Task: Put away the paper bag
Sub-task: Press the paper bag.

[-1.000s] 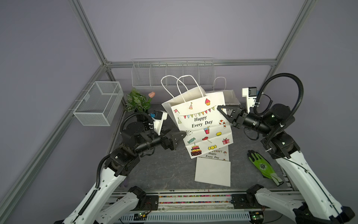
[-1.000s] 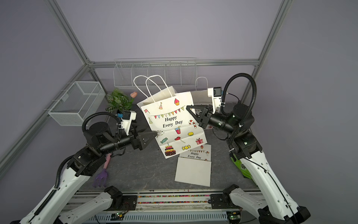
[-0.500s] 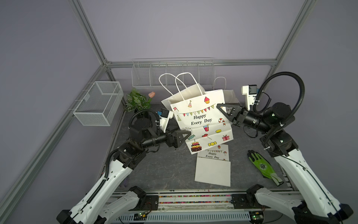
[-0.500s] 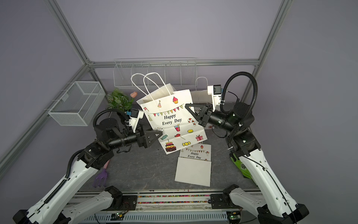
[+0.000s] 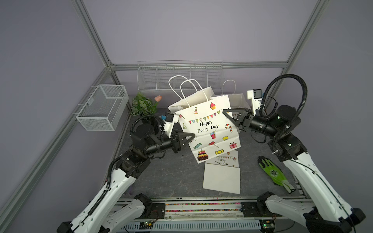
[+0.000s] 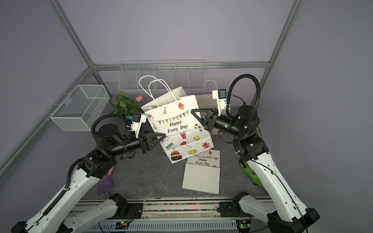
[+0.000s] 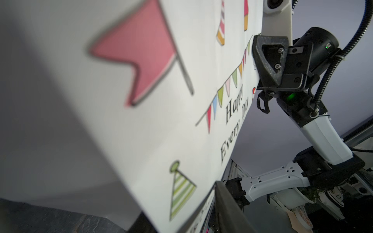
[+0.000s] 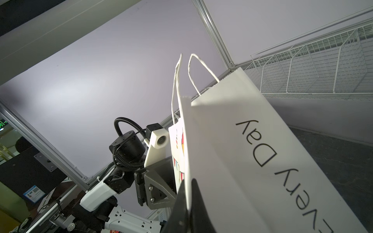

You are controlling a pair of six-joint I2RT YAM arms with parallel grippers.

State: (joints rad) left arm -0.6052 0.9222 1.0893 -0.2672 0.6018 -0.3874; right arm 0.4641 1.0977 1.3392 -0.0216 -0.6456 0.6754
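A white paper bag (image 5: 210,129) (image 6: 181,129) printed "Happy Every Day" hangs tilted above the table, mouth and handles up. My right gripper (image 5: 224,112) (image 6: 192,111) (image 8: 187,181) is shut on its upper right edge, with the paper pinched between the two dark fingers. My left gripper (image 5: 192,138) (image 6: 164,137) (image 7: 181,207) is at the bag's lower left edge. In the left wrist view the bag (image 7: 161,121) fills the left and middle of the frame and its corner fold runs down between the jaws. They stand narrow on either side of it, but whether they pinch it does not show.
A flat folded bag (image 5: 222,173) lies on the table below. A green glove (image 5: 272,173) lies front right, a purple rake (image 6: 105,184) front left. A potted plant (image 5: 143,105), a wire basket (image 5: 101,107), a wire rack (image 5: 179,76) and another white bag (image 5: 236,98) stand behind.
My left arm has reached in to the bag's left edge and its jaws have narrowed from wide open. The bag has shifted and tilted slightly. The right gripper kept its hold.
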